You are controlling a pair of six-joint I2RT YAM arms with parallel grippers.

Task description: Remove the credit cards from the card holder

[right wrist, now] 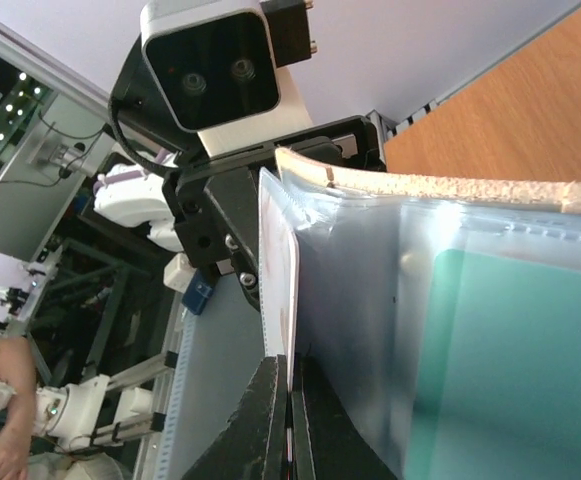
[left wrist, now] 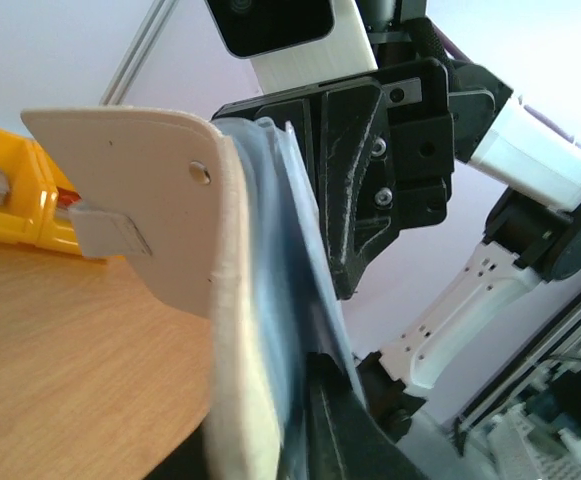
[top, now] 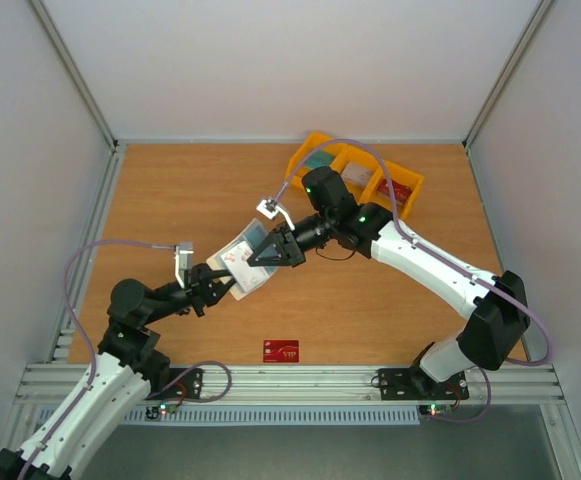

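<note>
The left arm [top: 90, 395] rises from its base at the near left, bends at the elbow and reaches to the right. The left gripper [top: 222, 285] is slightly open at one end of the card holder [top: 242, 268]. The right arm [top: 440, 270] folds at the near right, and its long white link runs up and to the left. Its wrist turns the right gripper [top: 257, 257] toward the left one, so the two grippers are almost tip to tip. The right fingers are pressed together on the edge of a pale card [right wrist: 278, 290].
</note>
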